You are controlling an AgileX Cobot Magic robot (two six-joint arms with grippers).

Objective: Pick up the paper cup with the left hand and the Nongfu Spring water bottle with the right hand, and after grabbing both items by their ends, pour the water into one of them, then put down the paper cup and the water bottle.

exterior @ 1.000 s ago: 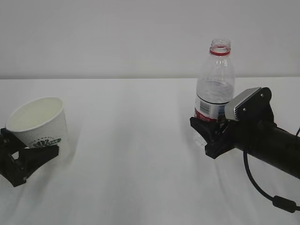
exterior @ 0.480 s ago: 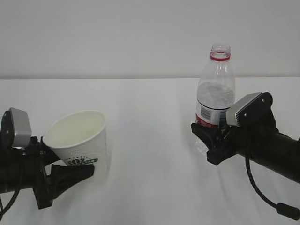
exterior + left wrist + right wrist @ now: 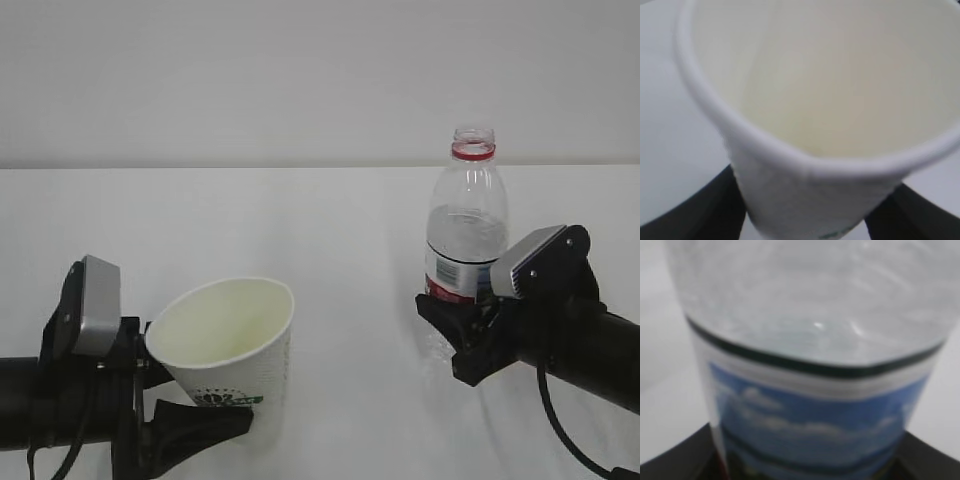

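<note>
Paper cup (image 3: 228,345) is gripped low by the left claw (image 3: 180,425) and has been carried in toward the middle, tilted. Water bottle (image 3: 464,235) is clamped near its base by the right claw (image 3: 462,345), upright over the worktop (image 3: 340,240). Pouring looks next.

- Cup (image 3: 232,345): dark green round logo and band printed low on the side, seen in the exterior view; lettering too small to read. In the left wrist view only a green trace shows at the bottom edge, illegible.
- Bottle (image 3: 465,225): red-and-white label in the exterior view, no brand name readable. The right wrist view shows the label (image 3: 815,435) as blue sky with clouds under a dark band; no text legible.
- No numbers or signs elsewhere.
</note>
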